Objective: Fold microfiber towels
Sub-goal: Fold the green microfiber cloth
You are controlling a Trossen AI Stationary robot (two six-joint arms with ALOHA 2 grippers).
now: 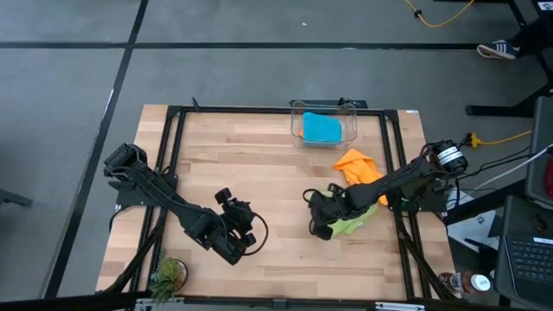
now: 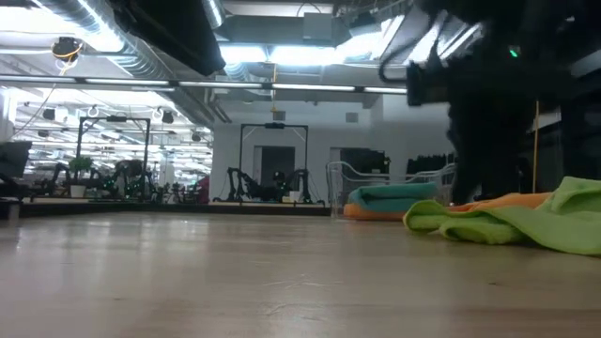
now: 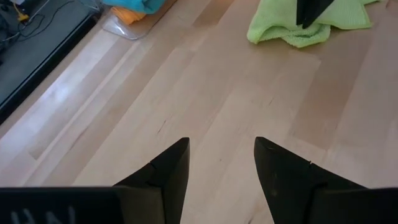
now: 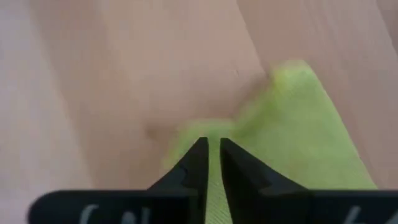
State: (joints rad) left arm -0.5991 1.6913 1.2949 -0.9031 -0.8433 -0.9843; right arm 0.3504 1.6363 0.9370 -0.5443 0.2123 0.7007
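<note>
A lime green towel [image 1: 352, 223] lies crumpled on the table's right half, and my right gripper [image 1: 320, 229] is nearly shut at its left edge. An orange towel [image 1: 359, 166] lies just beyond it, partly under my right arm. A teal-blue towel [image 1: 321, 130] rests in the clear bin [image 1: 297, 112] at the far edge, on top of an orange one [image 2: 368, 211]. My left gripper [image 3: 221, 143] hangs open above bare wood left of centre, holding nothing. My right gripper's two fingers come steeply from above. A little cloth shows in the narrow gap between the fingertips. Whether any of it is held, and in how many layers, I cannot tell. The green towel [image 3: 292, 31] lies bunched and slack on the table.
A small potted plant [image 1: 167, 275] stands at the near left corner. A black frame [image 1: 259, 111] runs around the tabletop. Bare wood [image 1: 259, 173] stretches between the two grippers and toward the left.
</note>
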